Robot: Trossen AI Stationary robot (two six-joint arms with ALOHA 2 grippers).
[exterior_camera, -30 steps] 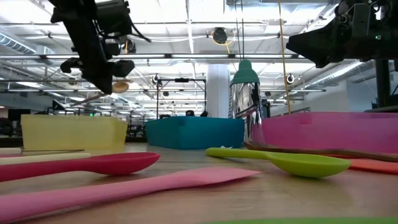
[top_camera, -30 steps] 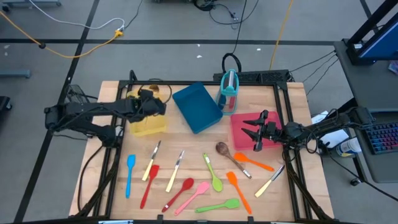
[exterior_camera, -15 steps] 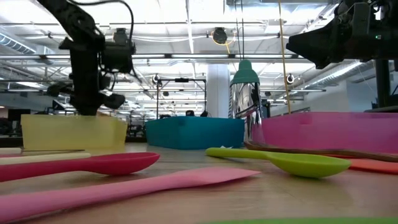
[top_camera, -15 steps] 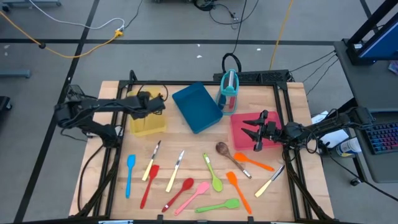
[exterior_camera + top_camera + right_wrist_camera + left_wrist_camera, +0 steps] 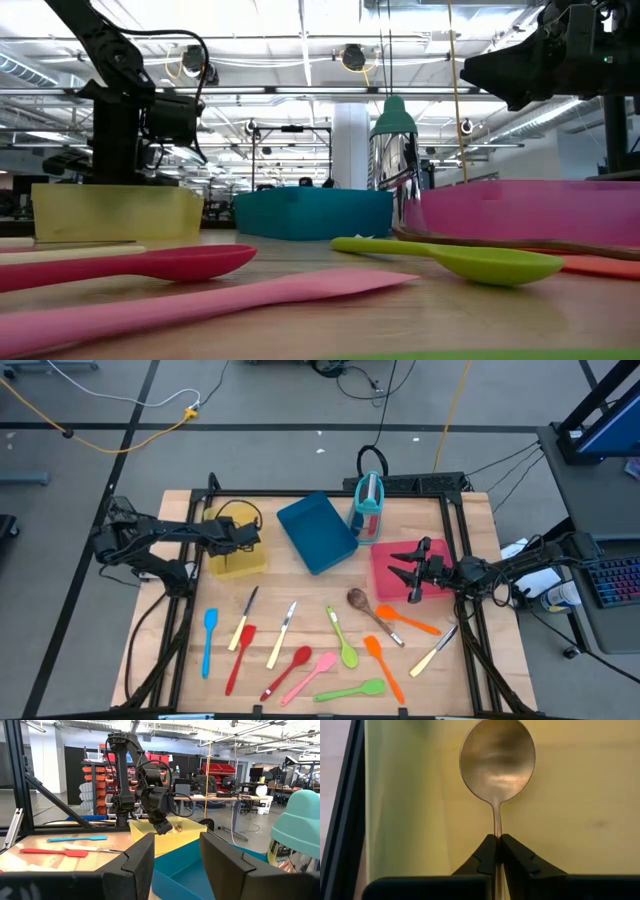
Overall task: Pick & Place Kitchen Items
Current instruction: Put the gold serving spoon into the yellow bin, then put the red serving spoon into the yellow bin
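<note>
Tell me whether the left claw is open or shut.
Shut on the metal spoon. The left claw has both fingers pressed against the spoon's thin handle, over the yellow tray.

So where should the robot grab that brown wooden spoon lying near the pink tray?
Probably the middle of the brown wooden spoon's thin straight handle, coming straight down from above with the fingers set across it. The spoon lies flat on the table, slanting away from the pink tray. Its round bowl is too wide, and the handle's far end lies close to an orange spoon, so mid-handle looks clearest.
</note>
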